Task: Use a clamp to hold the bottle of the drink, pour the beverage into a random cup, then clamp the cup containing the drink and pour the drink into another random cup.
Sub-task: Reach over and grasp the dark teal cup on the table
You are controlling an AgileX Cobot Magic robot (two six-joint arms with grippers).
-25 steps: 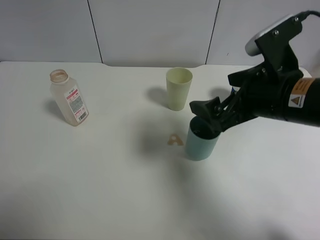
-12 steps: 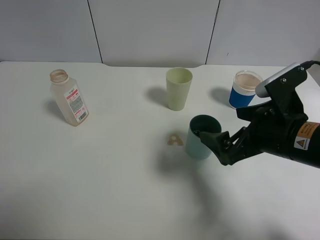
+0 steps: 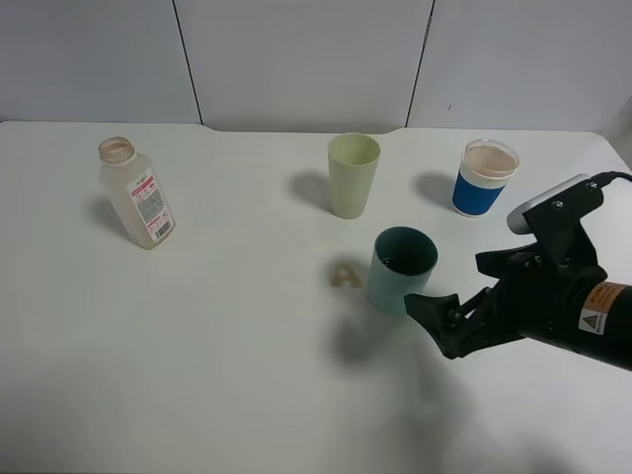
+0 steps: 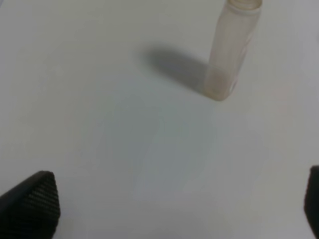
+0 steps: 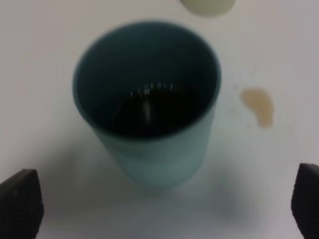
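white table [image 3: 197, 375]; left clamp [image 4: 169, 206] gapes wide, right clamp [image 3: 436, 321] gapes wide near dark teal cup [image 3: 395, 281]

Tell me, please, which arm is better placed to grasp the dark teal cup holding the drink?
Right: the right hand, open, faces the dark teal cup from close by, while the left hand faces only the distant bottle.

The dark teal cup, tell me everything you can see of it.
The dark teal cup is a plain, matte, handleless tumbler that looks plastic, narrowing slightly toward its base. It stands upright on the white table, with dark liquid low inside. A small brown spill lies beside it, apart. The right gripper faces it, open, not touching.
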